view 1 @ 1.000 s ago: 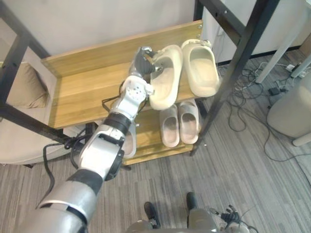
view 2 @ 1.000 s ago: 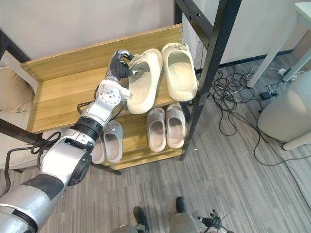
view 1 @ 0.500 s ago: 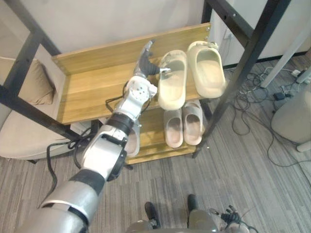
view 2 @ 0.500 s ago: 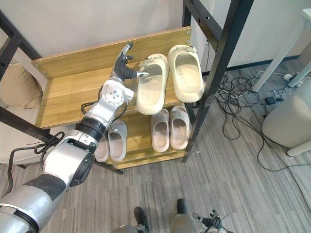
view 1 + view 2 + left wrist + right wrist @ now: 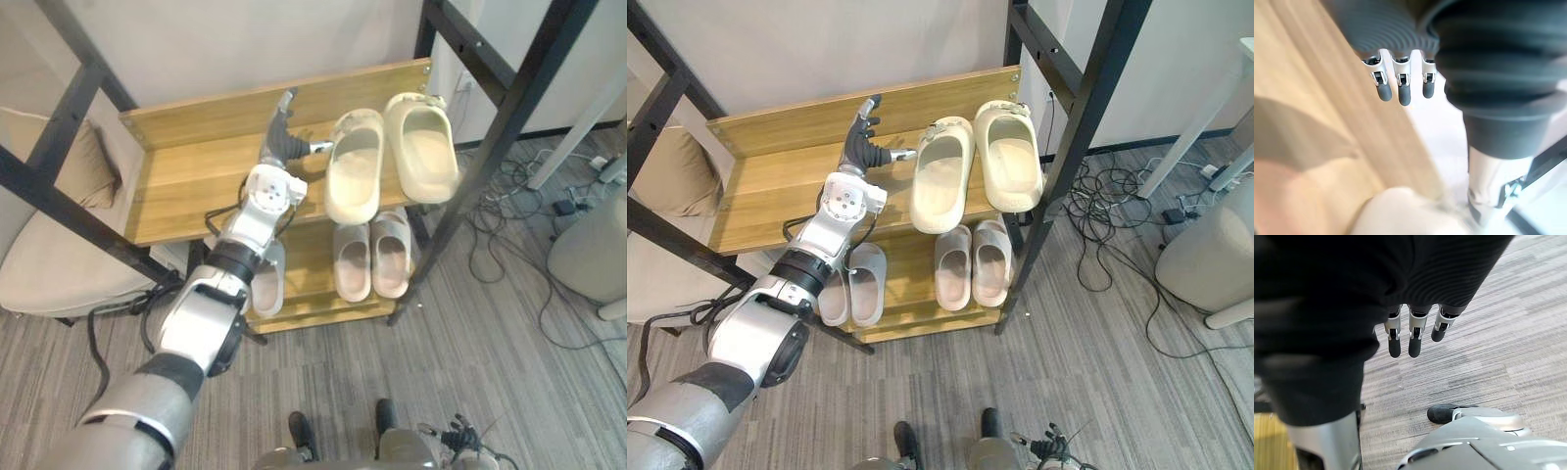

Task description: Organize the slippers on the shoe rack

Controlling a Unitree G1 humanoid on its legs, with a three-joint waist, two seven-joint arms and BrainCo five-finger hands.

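Observation:
Two cream slippers lie side by side on the right of the wooden shoe rack's top shelf (image 5: 186, 181), the left one (image 5: 355, 166) and the right one (image 5: 423, 147), heels jutting a little past the front edge. My left hand (image 5: 279, 137) is open just left of the left slipper, fingers straight, thumb pointing at it, not holding it. In the left wrist view its straight fingers (image 5: 1398, 90) hang over the wood, the cream slipper (image 5: 1400, 210) beyond. My right hand's fingers (image 5: 1410, 338) hang straight over the floor.
The lower shelf holds a beige pair (image 5: 372, 259) under the cream ones and a pale pair (image 5: 266, 279) to the left. A black frame post (image 5: 490, 147) slants past the rack's right end. A cushioned seat (image 5: 59, 255) sits left; cables (image 5: 534, 196) and a pale rounded seat lie right.
My left hand has opened, let go of the left cream slipper and drawn back to its left; the slipper now rests on the top shelf. The camera has shifted too.

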